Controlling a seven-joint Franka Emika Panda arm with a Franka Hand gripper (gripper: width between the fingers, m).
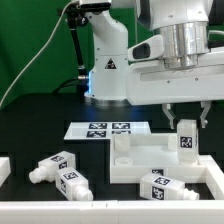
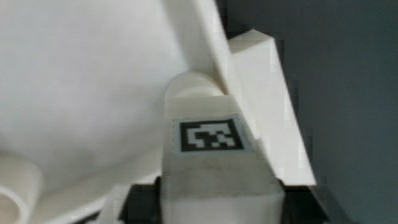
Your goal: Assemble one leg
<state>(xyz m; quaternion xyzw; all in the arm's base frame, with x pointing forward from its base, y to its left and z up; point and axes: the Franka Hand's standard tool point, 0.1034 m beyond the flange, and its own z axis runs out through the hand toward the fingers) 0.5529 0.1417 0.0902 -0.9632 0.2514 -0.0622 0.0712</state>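
My gripper [image 1: 184, 126] is shut on a leg [image 1: 186, 143], a small white square post with a black-and-white tag facing the camera. It holds the leg upright at the near corner of the large flat white block [image 1: 135, 160], on the exterior view's right. In the wrist view the tagged leg [image 2: 215, 150] sits between my black fingers [image 2: 146, 200], with the white block [image 2: 89, 80] close behind it. Whether the peg end sits in a corner hole is hidden. Three more legs lie loose on the table: two [image 1: 55, 167] [image 1: 76, 186] on the exterior view's left and one [image 1: 160, 187] in front of the block.
The marker board [image 1: 105, 130] lies flat on the black table behind the block. The arm's white base [image 1: 105, 70] stands at the back. A white part [image 1: 3, 168] shows at the exterior view's left edge.
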